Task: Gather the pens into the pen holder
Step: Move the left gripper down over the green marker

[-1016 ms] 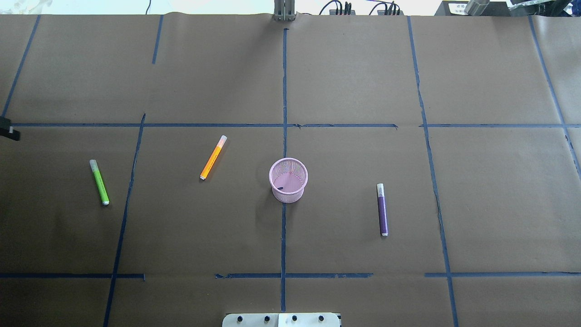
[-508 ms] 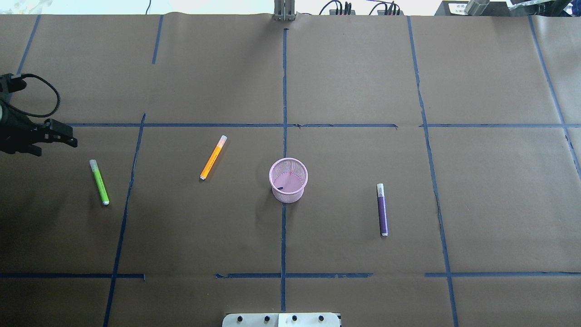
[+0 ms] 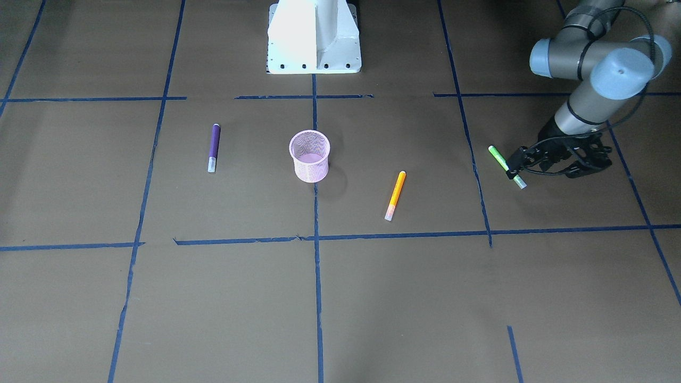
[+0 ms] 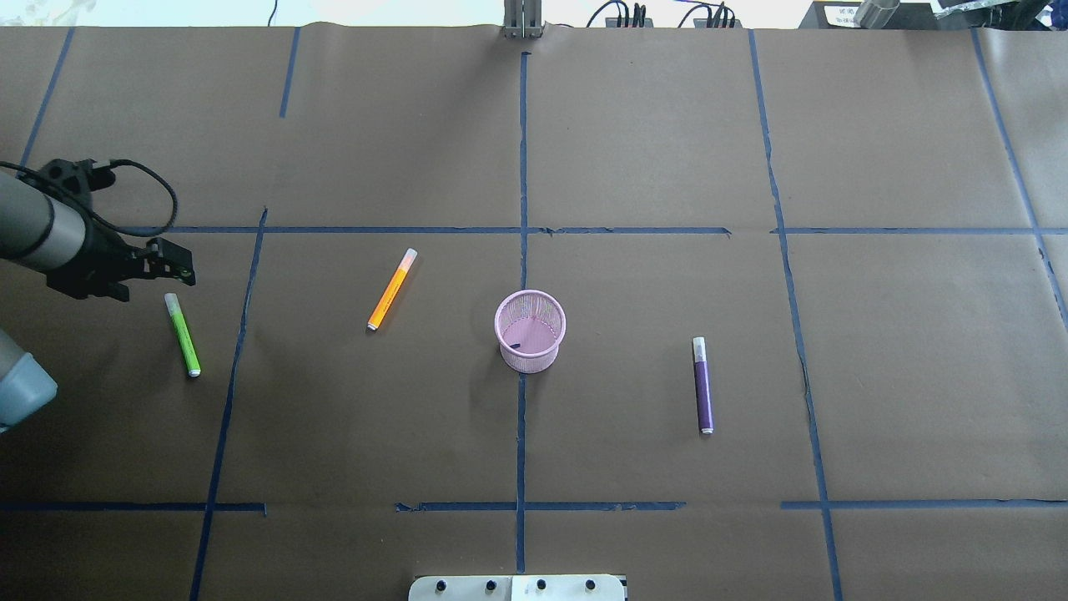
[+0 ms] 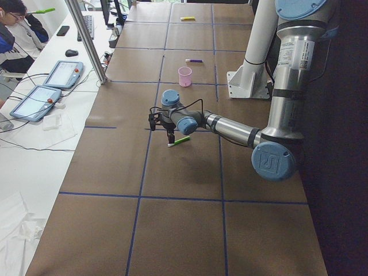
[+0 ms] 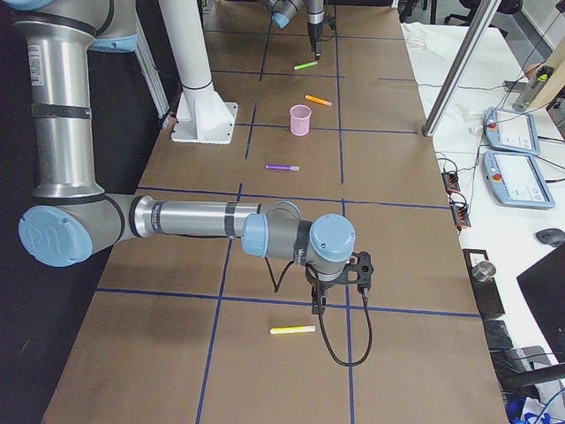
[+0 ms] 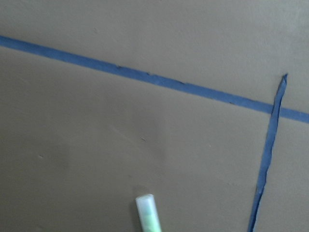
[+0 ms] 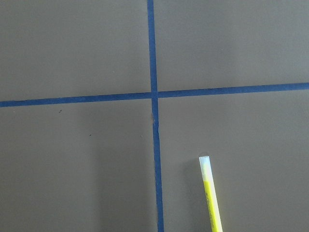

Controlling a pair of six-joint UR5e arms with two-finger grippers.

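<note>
The pink mesh pen holder (image 4: 530, 330) stands upright at the table's middle and looks empty. The green pen (image 4: 182, 334) lies at the left, the orange pen (image 4: 392, 289) between it and the holder, and the purple pen (image 4: 703, 386) to the holder's right. My left gripper (image 4: 171, 265) is open and empty, just beyond the green pen's cap end (image 7: 148, 212) and apart from it. It also shows in the front view (image 3: 516, 159). My right gripper (image 6: 340, 283) shows only in the exterior right view, open and empty.
A yellow pen (image 6: 292, 329) lies far out on the robot's right, near my right gripper, and shows in the right wrist view (image 8: 210, 193). Blue tape lines (image 4: 521, 167) cross the brown paper. The robot's base (image 3: 314, 37) stands at the near edge.
My left arm has come in from the overhead view's left edge and moved right, bringing its gripper close to the green pen's cap end. The pens and the holder have not moved.
</note>
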